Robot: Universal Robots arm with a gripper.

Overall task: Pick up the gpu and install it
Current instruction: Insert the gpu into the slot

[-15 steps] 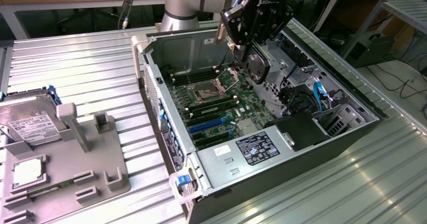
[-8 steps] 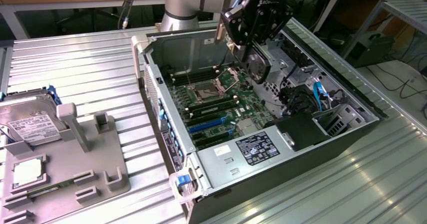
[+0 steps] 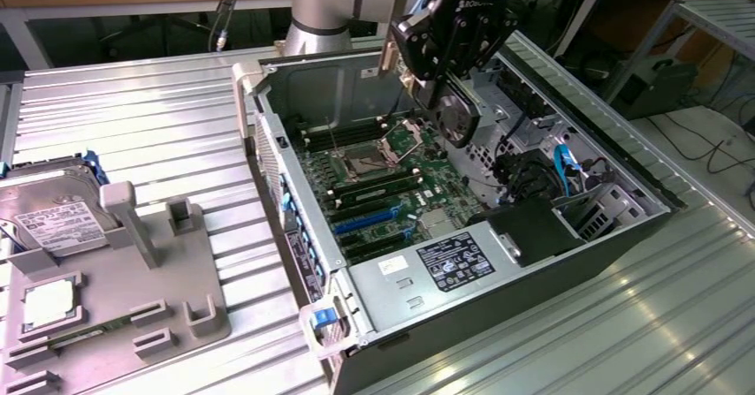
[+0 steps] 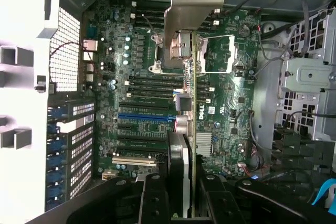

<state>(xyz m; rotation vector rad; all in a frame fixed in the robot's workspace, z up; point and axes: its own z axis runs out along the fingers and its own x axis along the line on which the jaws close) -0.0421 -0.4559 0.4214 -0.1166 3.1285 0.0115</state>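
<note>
Pincer first: its fingers stand partly closed and clamp the graphics card, which hangs below them inside the open computer case, its round fan facing the exterior view. The card is clear of the motherboard, not yet seated, and hovers over the processor socket. From the wrist view the card shows edge-on, with its silver bracket at the far end from the fingers. Its long axis seems to run crosswise to the blue slot (and to the other expansion slots beside it). In the exterior view that slot lies toward the left of the card and nearer the camera.
</note>
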